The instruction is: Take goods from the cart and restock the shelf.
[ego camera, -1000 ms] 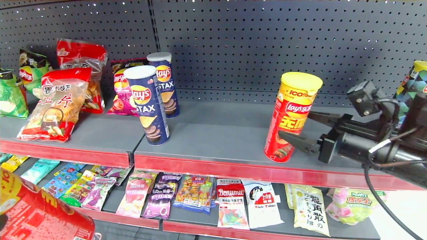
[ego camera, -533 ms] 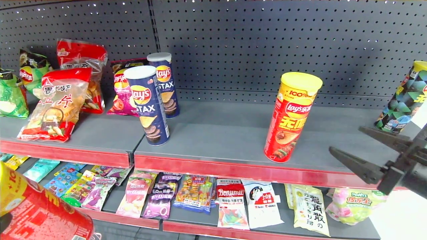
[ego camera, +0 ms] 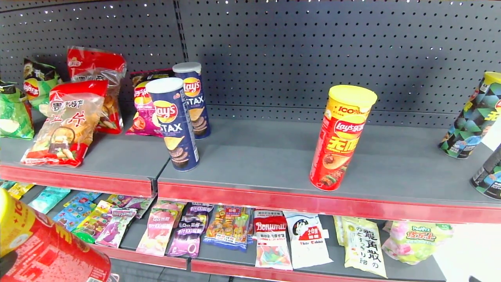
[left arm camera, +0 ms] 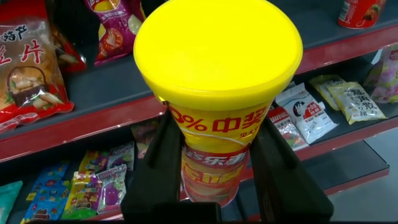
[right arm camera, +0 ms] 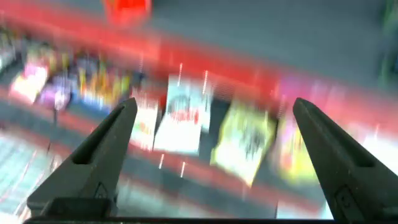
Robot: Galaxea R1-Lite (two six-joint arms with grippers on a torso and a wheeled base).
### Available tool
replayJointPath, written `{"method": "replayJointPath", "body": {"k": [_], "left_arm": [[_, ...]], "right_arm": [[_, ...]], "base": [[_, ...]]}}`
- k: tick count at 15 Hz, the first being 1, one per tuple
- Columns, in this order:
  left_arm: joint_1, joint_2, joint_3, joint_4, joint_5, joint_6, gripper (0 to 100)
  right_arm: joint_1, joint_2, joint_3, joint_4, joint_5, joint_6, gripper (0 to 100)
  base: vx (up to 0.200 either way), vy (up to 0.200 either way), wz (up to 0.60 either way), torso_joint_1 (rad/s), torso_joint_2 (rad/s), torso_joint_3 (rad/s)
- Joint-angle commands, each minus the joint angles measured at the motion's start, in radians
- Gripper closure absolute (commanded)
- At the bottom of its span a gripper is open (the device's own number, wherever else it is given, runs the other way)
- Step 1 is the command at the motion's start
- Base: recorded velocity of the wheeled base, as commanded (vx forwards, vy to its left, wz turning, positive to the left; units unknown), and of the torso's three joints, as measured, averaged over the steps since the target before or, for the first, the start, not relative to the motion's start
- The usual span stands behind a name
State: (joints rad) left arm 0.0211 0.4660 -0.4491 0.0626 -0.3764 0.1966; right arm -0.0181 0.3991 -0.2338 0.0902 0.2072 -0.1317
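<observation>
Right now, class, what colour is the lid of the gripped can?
Yellow lid on the can; best in left wrist view.

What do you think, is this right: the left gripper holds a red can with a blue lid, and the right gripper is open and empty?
Not quite. The left wrist view shows that the lid of the red can in the left gripper is yellow, not blue. The right gripper is indeed open and empty.

You saw first can (ego camera: 341, 138) red, yellow-lidded; second can (left arm camera: 214, 59) same. Front tube (ego camera: 173, 124) navy, pale-lidded. Shelf (ego camera: 254, 164) grey, red front edge. Corner tube (ego camera: 471, 117) black, green-teal triangles.
</observation>
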Motion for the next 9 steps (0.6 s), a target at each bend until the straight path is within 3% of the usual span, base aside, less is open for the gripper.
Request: {"method": "replayJointPath", "body": {"k": [1, 5, 6, 9], "left_arm": [[0.000, -0.004, 0.007, 0.000, -0.001, 0.000, 100], [0.000, -0.032, 0.026, -0.003, -0.001, -0.025, 100], [0.000, -0.032, 0.024, -0.003, 0.001, -0.039, 100], [-0.004, -0.035, 0.020, -0.003, -0.016, -0.054, 100]], "right_arm": [[-0.023, -0.330, -0.055, 0.209, -0.005, -0.003, 0], [-0.022, -0.332, 0.091, 0.089, -0.048, -0.006, 0], [-0.019, -0.335, 0.234, -0.156, -0.098, 0.006, 0], [-0.014, -0.338, 0.222, -0.122, -0.123, 0.060, 0]], "base": [[0.000, 0.000, 0.00, 0.000, 0.00, 0.000], [0.000, 0.000, 0.00, 0.000, 0.00, 0.000], [0.000, 0.000, 0.00, 0.000, 0.00, 0.000], [0.000, 0.000, 0.00, 0.000, 0.00, 0.000]]}}
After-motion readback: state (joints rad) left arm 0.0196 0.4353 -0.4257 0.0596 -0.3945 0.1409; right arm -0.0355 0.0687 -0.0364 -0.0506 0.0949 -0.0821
